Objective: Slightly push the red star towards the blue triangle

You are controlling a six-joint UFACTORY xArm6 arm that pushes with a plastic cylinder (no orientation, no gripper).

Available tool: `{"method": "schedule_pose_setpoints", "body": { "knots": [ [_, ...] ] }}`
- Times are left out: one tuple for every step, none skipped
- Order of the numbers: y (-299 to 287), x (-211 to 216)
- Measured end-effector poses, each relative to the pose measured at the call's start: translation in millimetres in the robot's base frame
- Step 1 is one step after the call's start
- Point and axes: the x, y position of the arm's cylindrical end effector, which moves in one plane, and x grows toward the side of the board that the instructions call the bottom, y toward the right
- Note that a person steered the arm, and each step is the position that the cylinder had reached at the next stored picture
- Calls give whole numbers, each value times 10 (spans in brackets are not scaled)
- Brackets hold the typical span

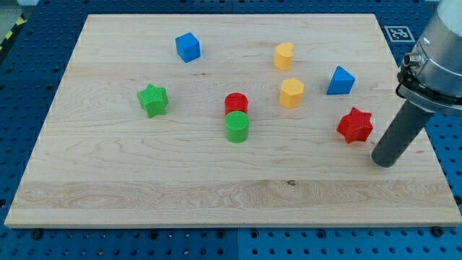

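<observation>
The red star (354, 125) lies on the wooden board at the view's right. The blue triangle (340, 81) sits a short way above it, slightly to the left. My tip (385, 161) rests on the board just to the lower right of the red star, with a small gap between them. The dark rod rises from the tip toward the view's upper right.
A blue cube (188, 47) lies at the upper left. A green star (153, 100) is at the left. A red cylinder (236, 104) touches a green cylinder (237, 126) at the centre. Two yellow blocks (284, 55) (291, 93) lie left of the blue triangle. The board's right edge (426, 137) is close to my tip.
</observation>
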Motion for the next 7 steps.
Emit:
{"method": "schedule_pose_setpoints", "body": {
  "knots": [
    [-223, 26],
    [-390, 26],
    [-527, -66],
    [-565, -157],
    [-565, -202],
    [-565, -202],
    [-485, -165]
  ]
}}
